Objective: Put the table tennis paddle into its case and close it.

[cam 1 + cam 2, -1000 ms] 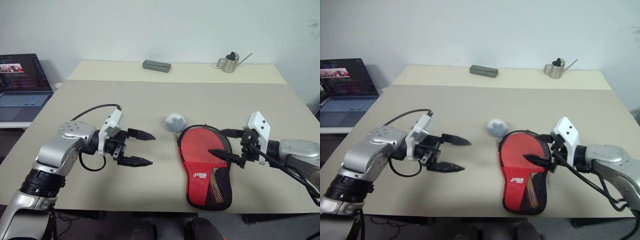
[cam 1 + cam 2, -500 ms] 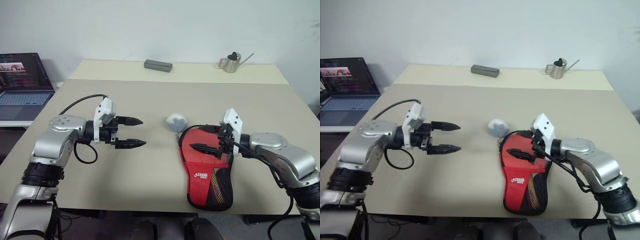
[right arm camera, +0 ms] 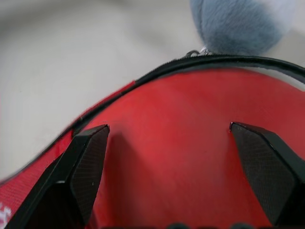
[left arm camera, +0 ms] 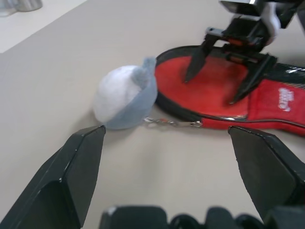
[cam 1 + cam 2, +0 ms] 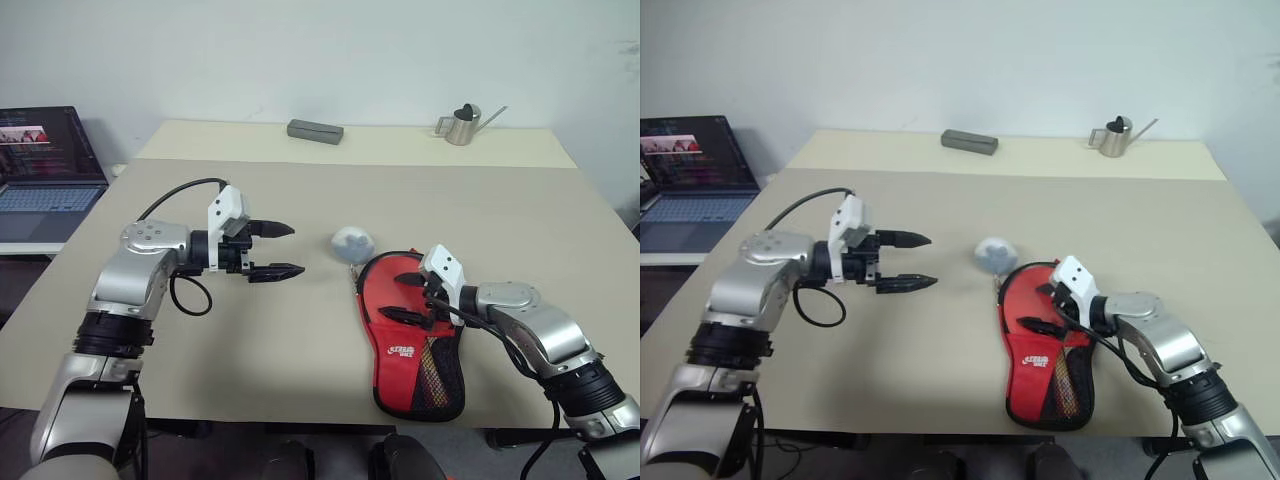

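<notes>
Your right gripper (image 5: 402, 297) hangs with fingers spread wide, directly over the round end of the red, black-edged paddle-shaped case (image 5: 413, 335) lying flat on the beige table (image 5: 300, 360). Your left gripper (image 5: 286, 250), also wide and empty, points toward the grey-white plush ball (image 5: 351, 243) clipped beside the case.
</notes>
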Controlling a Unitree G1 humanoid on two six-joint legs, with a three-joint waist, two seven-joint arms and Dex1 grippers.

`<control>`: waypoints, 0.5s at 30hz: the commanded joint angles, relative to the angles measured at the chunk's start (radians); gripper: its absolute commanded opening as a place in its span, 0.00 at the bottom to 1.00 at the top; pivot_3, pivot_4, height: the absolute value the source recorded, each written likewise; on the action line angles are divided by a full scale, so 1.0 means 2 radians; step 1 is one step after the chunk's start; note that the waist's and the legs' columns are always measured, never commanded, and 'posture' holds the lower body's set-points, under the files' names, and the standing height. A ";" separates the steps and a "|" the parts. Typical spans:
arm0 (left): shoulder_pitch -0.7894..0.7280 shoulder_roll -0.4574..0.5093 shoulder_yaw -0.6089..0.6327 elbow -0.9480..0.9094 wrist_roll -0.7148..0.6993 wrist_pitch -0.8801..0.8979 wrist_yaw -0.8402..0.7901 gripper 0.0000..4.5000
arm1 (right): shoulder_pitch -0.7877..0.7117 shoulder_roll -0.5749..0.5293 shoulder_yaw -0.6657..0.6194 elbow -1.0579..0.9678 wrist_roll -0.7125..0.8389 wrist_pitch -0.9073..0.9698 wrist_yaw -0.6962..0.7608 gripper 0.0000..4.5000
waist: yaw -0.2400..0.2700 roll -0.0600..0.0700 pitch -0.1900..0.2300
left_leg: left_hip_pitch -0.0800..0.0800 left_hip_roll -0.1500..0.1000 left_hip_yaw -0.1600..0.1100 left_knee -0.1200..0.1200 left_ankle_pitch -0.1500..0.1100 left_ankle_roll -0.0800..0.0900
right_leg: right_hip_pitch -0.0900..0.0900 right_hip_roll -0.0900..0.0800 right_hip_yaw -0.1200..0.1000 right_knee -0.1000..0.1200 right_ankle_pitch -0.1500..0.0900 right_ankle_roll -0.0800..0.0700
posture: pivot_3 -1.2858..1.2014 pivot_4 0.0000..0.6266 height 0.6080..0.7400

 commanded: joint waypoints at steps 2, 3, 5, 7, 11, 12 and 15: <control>-0.035 -0.015 -0.008 0.033 0.027 -0.024 0.002 1.00 | 0.009 -0.003 0.006 0.016 -0.023 -0.010 0.021 0.99 | 0.000 0.000 0.000 | 0.000 0.000 0.000 0.000 0.000 0.000 | 0.000 0.000 0.000 0.000 0.000 0.000 | 0.52 0.24 1.00; -0.043 -0.019 -0.014 0.046 0.036 -0.031 0.000 1.00 | 0.009 0.000 0.006 0.019 -0.027 -0.011 0.022 0.99 | 0.000 0.000 0.000 | 0.000 0.000 0.000 0.000 0.000 0.000 | 0.000 0.000 0.000 0.001 0.000 0.000 | 0.52 0.24 1.00; -0.061 -0.025 -0.027 0.077 0.060 -0.052 -0.002 1.00 | 0.009 0.005 0.005 0.020 -0.030 -0.010 0.023 0.99 | 0.000 0.000 0.000 | 0.001 0.000 0.000 0.000 0.000 0.000 | 0.000 0.000 0.000 0.001 0.000 0.000 | 0.52 0.24 1.00; -0.083 -0.037 -0.036 0.116 0.082 -0.078 0.005 1.00 | 0.008 0.009 0.005 0.020 -0.033 -0.009 0.024 0.99 | 0.000 0.000 0.000 | 0.001 0.000 0.001 0.000 0.000 0.000 | 0.000 0.000 0.000 0.002 0.000 0.000 | 0.52 0.24 1.00; -0.122 -0.061 -0.048 0.187 0.118 -0.134 0.010 1.00 | 0.010 0.015 0.003 0.017 -0.035 -0.003 0.025 0.99 | 0.000 0.000 0.000 | 0.002 0.000 0.001 0.000 0.000 0.000 | 0.000 0.000 0.000 0.002 0.000 0.000 | 0.52 0.24 1.00; -0.132 -0.068 -0.052 0.210 0.129 -0.153 0.011 1.00 | 0.011 0.016 0.003 0.015 -0.036 -0.002 0.025 0.99 | 0.000 0.000 0.000 | 0.002 0.000 0.001 0.000 0.000 0.000 | 0.000 0.000 0.000 0.002 0.000 0.000 | 0.52 0.24 1.00; -0.159 -0.093 -0.062 0.269 0.152 -0.199 0.009 1.00 | 0.013 0.018 0.002 0.010 -0.037 0.004 0.025 0.99 | 0.000 0.000 0.000 | 0.002 0.000 0.001 0.000 0.000 0.000 | 0.000 0.000 0.000 0.002 0.000 0.000 | 0.52 0.24 1.00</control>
